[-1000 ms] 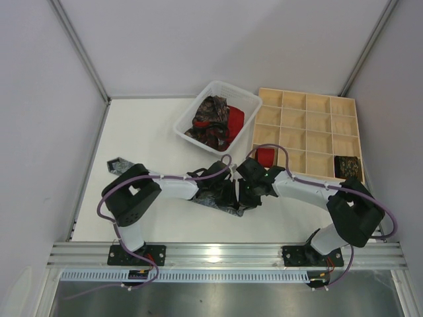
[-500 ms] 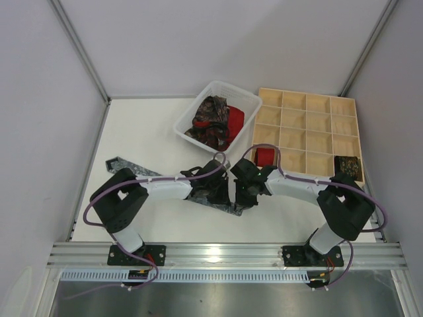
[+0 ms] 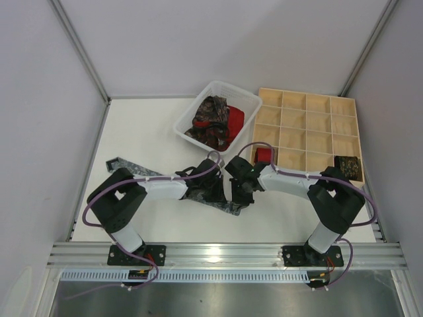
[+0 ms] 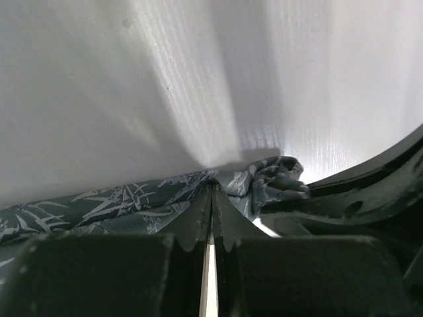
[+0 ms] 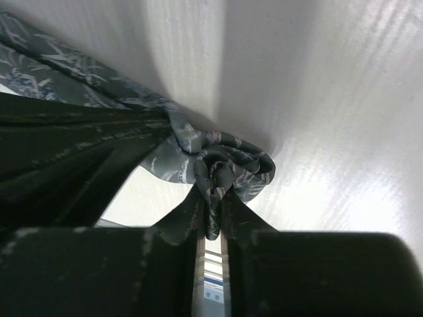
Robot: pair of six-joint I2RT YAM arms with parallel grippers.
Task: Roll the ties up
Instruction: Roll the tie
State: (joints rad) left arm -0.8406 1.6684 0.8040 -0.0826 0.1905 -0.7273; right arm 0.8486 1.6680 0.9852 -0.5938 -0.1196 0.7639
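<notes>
A grey patterned tie (image 3: 127, 164) lies across the table from the left to the centre, where both grippers meet over it. My left gripper (image 3: 217, 191) is shut on the tie's flat strip (image 4: 119, 201), its fingertips pinching the fabric's edge (image 4: 211, 188). My right gripper (image 3: 236, 193) is shut on the tie's small coiled end (image 5: 231, 162), with the coil's core between its jaws (image 5: 211, 198). A dark paisley tie (image 3: 210, 122) and a red tie (image 3: 235, 119) lie loose in the white basket (image 3: 188, 117).
The wooden grid tray (image 3: 307, 122) stands at the back right. It holds a red roll (image 3: 266, 156) in a near-left cell and a dark roll (image 3: 347, 165) in a near-right cell. The basket stands just behind the grippers. Grey walls enclose the table.
Both grippers have shifted a little to the left with the tie's end between them. More of the tie's left tail now shows beyond the left arm.
</notes>
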